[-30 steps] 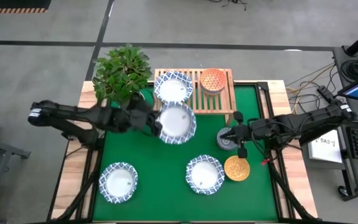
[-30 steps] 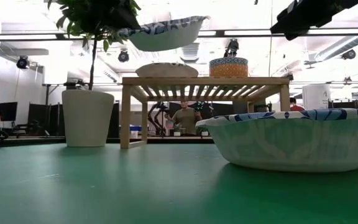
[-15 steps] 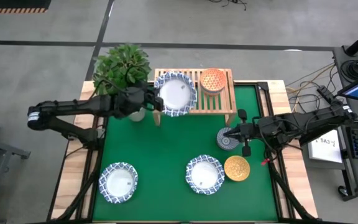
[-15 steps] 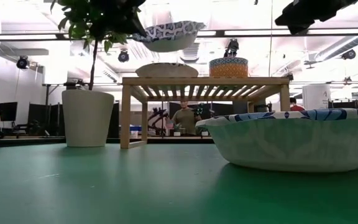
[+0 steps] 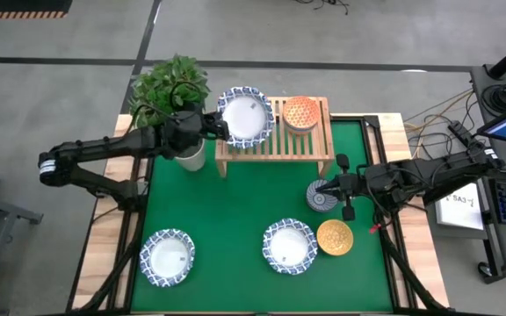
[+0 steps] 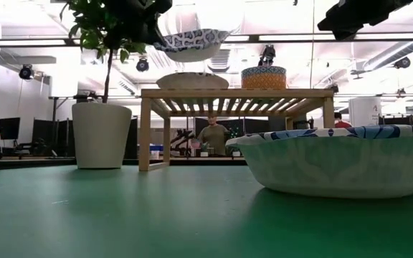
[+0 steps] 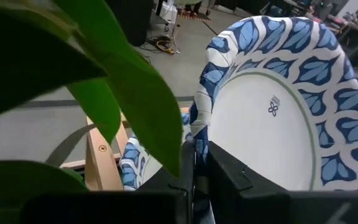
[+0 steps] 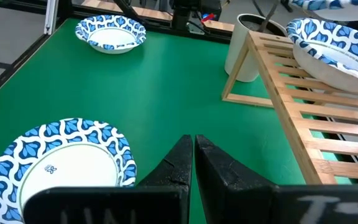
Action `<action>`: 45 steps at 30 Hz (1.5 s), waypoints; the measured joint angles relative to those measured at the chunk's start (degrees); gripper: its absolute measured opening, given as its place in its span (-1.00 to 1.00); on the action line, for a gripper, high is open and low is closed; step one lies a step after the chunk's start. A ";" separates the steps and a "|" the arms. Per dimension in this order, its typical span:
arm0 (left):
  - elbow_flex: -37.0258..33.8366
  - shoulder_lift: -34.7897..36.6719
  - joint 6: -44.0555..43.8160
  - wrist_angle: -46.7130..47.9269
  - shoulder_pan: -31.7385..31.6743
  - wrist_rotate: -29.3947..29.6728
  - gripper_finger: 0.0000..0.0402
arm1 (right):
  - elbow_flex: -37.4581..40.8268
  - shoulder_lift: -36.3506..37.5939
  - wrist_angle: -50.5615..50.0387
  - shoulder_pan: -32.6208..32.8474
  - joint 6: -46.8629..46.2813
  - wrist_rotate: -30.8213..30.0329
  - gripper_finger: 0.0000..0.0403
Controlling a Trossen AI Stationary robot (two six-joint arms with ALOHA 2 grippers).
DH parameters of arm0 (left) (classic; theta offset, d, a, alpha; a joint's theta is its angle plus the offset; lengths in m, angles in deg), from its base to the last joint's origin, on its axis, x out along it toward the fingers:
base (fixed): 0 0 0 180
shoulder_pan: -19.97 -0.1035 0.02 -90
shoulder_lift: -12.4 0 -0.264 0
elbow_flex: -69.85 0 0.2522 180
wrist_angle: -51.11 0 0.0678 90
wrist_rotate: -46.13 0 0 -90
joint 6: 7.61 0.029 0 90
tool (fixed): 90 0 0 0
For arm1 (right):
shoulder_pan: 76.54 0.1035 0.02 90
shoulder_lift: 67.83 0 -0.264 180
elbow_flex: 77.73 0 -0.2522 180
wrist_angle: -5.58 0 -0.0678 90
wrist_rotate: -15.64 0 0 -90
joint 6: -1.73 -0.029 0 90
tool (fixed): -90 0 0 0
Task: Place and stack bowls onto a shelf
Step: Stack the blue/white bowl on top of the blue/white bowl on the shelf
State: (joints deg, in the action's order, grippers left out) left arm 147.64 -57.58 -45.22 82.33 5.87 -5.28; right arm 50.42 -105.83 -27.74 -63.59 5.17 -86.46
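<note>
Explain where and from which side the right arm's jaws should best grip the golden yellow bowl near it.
Probably the rim of the golden yellow bowl, approached from above: it sits upright and open on the green mat, so one jaw can go inside the wall. Choose the edge away from the blue-patterned bowl beside it.

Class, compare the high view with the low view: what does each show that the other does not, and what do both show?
Only the high view: the golden yellow bowl, the dark patterned bowl, and the white bowl at the near left.
Only the low view: a person seen under the shelf.
Both: the held bowl above another on the shelf, the orange-red bowl, the plant pot.
</note>
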 joint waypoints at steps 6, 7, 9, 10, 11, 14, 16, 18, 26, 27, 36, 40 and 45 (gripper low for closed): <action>0.01 -1.10 -4.29 -0.50 -0.62 0.83 -0.90 | 0.00 0.00 0.02 0.00 -0.45 -0.02 -0.96; 0.01 -1.38 -4.90 -0.71 -0.65 1.23 -0.90 | 0.00 0.00 0.02 0.02 -0.43 0.00 -0.96; 0.02 -2.01 -5.33 -1.36 -0.71 1.48 -0.90 | 0.00 0.00 0.02 0.00 -0.45 -0.02 -0.96; 0.02 -2.23 -5.35 -1.53 -0.84 1.47 -0.90 | 0.00 0.00 0.02 0.00 -0.45 0.00 -0.96; 0.00 -2.43 -5.35 -1.72 -0.89 1.47 -0.90 | 0.00 0.00 0.02 0.00 -0.45 -0.02 -0.96; 0.01 -2.75 -5.39 -2.04 -1.22 1.50 -0.89 | 0.00 -0.02 0.02 0.01 -0.45 -0.02 -0.96; 0.02 -2.75 -5.40 -2.04 -1.32 1.49 -0.89 | 0.00 -0.02 0.00 0.00 -0.45 -0.02 -0.96; 0.02 -2.75 -5.40 -2.04 -1.40 1.48 -0.89 | 0.00 -0.02 0.02 0.01 -0.45 -0.02 -0.96; 0.02 -2.75 -5.37 -2.04 -1.40 1.49 -0.89 | 0.00 -0.02 0.00 0.00 -0.45 -0.02 -0.96; 0.02 -2.75 -5.38 -2.04 -1.40 1.49 -0.89 | 0.00 -0.02 0.00 0.00 -0.44 -0.02 -0.96; 0.02 -2.76 -5.37 -2.02 -1.38 1.49 -0.89 | 0.00 -0.02 0.00 0.00 -0.43 -0.01 -0.96; 0.02 -2.77 -5.37 -2.02 -1.38 1.49 -0.89 | 0.00 -0.02 0.00 0.02 -0.43 -0.02 -0.96; 0.02 -2.77 -5.33 -1.99 -1.38 1.45 -0.89 | 0.00 -0.02 -0.01 0.00 -0.42 -0.02 -0.96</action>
State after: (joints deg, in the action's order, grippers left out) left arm 147.66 -60.35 -50.55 80.33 4.49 -3.83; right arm 50.42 -105.85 -27.75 -63.59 4.75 -86.48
